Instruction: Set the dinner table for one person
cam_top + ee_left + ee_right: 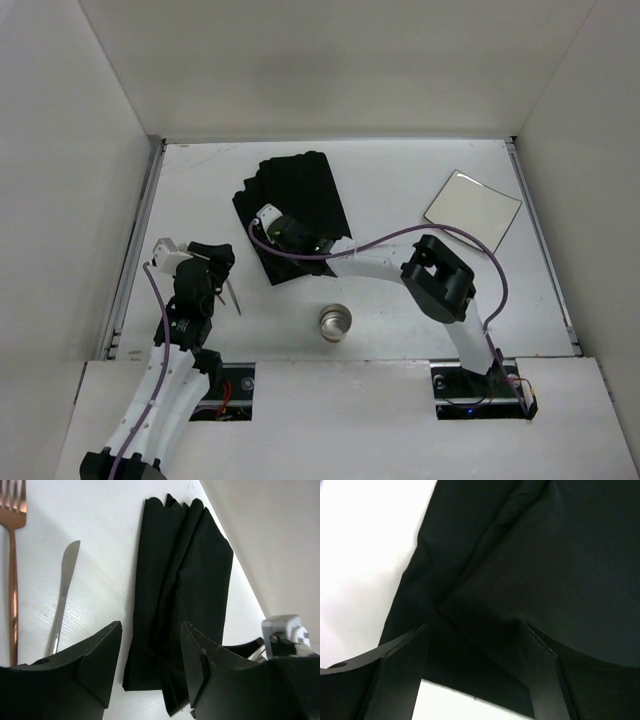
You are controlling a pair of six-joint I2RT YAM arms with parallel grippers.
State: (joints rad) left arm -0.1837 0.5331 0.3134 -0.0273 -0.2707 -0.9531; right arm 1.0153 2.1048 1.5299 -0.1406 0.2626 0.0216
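The dinner table (400, 180) is the white tabletop. A crumpled black cloth (295, 205) lies on it at back centre. My right gripper (265, 226) is over the cloth's left part. In the right wrist view it (474, 627) is open, jaws spread just above the black cloth (520, 555), holding nothing. My left gripper (214, 262) is open and empty, left of the cloth's near corner. In the left wrist view it (150, 632) faces the cloth (180, 580). A copper fork (12, 580) and a silver knife (62, 595) lie side by side to the cloth's left.
A metal cup (335, 322) stands near the front centre. A square pale plate (472, 208) lies at the back right. A thin piece of cutlery (233, 295) shows beside the left gripper. White walls border the table on three sides.
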